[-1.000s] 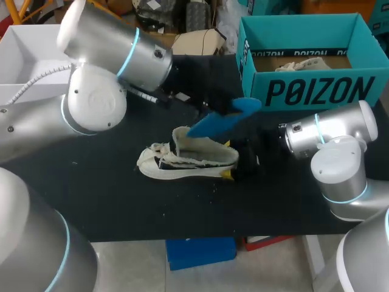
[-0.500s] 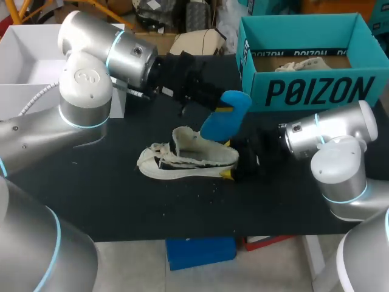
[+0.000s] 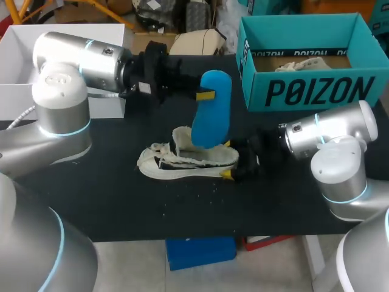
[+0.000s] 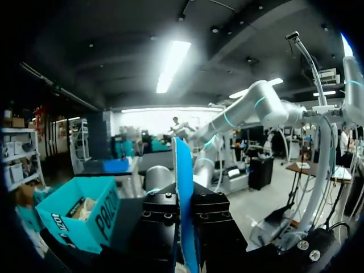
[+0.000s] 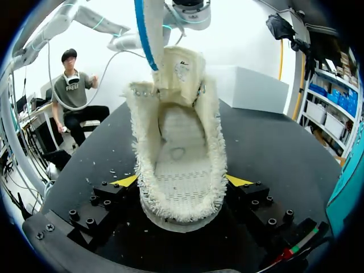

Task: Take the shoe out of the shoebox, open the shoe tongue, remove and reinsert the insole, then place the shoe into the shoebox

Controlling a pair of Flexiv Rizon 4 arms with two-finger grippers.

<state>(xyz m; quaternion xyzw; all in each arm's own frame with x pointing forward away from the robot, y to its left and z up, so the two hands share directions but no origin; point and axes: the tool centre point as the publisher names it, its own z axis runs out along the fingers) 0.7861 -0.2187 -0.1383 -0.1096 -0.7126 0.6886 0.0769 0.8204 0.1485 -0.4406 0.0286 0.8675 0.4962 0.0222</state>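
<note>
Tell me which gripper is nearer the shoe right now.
Right. The right gripper is shut on the shoe at its heel end, a finger on either side. The left gripper is up above the shoe, shut on the blue insole.

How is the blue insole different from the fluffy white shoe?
The insole is bright blue and smooth; the shoe is creamy white with fuzzy edges. The insole stands almost upright, its lower end over the shoe; the shoe lies flat on the table. Both are out of the shoebox, and each is pinched by a gripper: the left gripper holds the insole, the right gripper the shoe's heel.
</note>
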